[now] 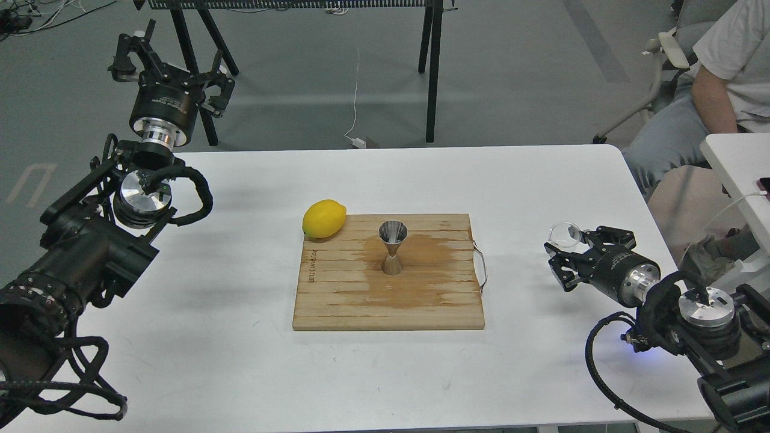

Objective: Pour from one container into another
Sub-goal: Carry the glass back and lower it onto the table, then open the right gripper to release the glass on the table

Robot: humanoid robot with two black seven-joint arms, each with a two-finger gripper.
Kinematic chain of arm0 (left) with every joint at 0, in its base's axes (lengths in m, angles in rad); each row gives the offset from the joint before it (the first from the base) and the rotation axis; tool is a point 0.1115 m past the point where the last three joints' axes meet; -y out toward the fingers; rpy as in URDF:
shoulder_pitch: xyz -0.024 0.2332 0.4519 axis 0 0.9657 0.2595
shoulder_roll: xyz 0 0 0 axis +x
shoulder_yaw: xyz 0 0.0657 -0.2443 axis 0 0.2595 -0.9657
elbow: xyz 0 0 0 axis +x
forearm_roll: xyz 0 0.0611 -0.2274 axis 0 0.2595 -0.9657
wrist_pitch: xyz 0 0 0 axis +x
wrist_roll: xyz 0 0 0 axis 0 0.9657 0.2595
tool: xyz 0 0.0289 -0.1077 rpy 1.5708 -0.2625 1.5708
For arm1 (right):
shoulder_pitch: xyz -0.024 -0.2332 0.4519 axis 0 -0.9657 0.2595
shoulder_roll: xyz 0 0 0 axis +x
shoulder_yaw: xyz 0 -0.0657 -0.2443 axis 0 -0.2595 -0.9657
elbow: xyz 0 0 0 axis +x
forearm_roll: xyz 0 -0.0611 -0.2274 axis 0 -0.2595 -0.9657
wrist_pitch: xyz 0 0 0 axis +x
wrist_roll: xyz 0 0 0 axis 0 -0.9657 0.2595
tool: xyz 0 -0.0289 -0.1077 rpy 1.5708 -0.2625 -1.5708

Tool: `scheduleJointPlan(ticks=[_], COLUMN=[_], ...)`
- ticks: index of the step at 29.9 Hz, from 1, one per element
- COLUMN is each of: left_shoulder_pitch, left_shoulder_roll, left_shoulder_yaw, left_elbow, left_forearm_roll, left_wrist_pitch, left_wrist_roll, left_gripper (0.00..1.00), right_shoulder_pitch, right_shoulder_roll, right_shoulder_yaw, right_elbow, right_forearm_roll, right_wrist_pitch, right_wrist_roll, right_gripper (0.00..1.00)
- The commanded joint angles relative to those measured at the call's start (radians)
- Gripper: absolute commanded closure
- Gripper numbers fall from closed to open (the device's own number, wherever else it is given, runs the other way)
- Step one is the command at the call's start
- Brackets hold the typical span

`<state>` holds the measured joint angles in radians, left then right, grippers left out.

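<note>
The clear glass beaker (pixel 564 234) is low over the white table (pixel 240 361), right of the board. My right gripper (pixel 569 243) is shut on it, fingers on either side and wrist pointing left. The steel jigger (pixel 393 246) stands upright in the middle of the wooden cutting board (pixel 337 300), on a darker wet-looking stain. Beaker and jigger are far apart, with the board's wire handle (pixel 481 264) between them. My left gripper (pixel 171 54) hangs open and holds nothing, raised beyond the table's far left corner.
A yellow lemon (pixel 325 219) lies at the board's far left corner, partly on the table. A seated person (pixel 722 78) and a second white table (pixel 737 162) are at the right. Black trestle legs (pixel 432 66) stand behind the table.
</note>
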<state>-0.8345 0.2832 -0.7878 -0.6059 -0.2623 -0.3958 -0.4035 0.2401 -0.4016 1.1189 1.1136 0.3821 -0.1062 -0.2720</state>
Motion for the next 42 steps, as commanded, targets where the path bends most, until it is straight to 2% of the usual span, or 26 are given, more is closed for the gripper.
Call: scheduleJointPlan(ticks=[1, 3, 9, 23, 25, 31, 35, 40, 42], left_shoulder_pitch=[0.0, 0.002, 0.002, 0.0, 0.0, 0.0, 0.0, 0.0, 0.0], left_shoulder_roll=[0.001, 0.001, 0.002, -0.002, -0.002, -0.002, -0.004, -0.004, -0.004], left_shoulder_yaw=[0.001, 0.001, 0.001, 0.007, 0.007, 0.007, 0.007, 0.007, 0.007], left_elbow=[0.0, 0.0, 0.003, 0.003, 0.003, 0.003, 0.003, 0.003, 0.003], left_forearm_roll=[0.0, 0.0, 0.0, 0.0, 0.0, 0.0, 0.0, 0.0, 0.0], left_wrist_pitch=[-0.002, -0.002, -0.002, 0.0, -0.002, -0.002, -0.002, -0.002, -0.002], left_wrist_roll=[0.0, 0.0, 0.0, 0.0, 0.0, 0.0, 0.0, 0.0, 0.0], left_gripper=[0.0, 0.0, 0.0, 0.0, 0.0, 0.0, 0.0, 0.0, 0.0], right_shoulder_pitch=[-0.002, 0.002, 0.034, 0.053, 0.053, 0.053, 0.053, 0.053, 0.053], right_shoulder_roll=[0.01, 0.023, 0.082, 0.133, 0.133, 0.135, 0.135, 0.133, 0.133], right_shoulder_yaw=[0.001, 0.002, 0.055, 0.058, 0.058, 0.055, 0.056, 0.056, 0.056], right_elbow=[-0.073, -0.112, -0.273, -0.37, -0.37, -0.368, -0.368, -0.365, -0.365], right_forearm_roll=[0.053, 0.073, 0.078, 0.078, 0.078, 0.078, 0.078, 0.078, 0.078], right_wrist_pitch=[0.136, 0.183, 0.183, 0.207, 0.207, 0.198, 0.194, 0.192, 0.192], right_wrist_roll=[-0.032, -0.052, -0.081, -0.081, -0.081, -0.078, -0.078, -0.078, -0.078], right_gripper=[0.63, 0.63, 0.63, 0.61, 0.58, 0.34, 0.31, 0.21, 0.07])
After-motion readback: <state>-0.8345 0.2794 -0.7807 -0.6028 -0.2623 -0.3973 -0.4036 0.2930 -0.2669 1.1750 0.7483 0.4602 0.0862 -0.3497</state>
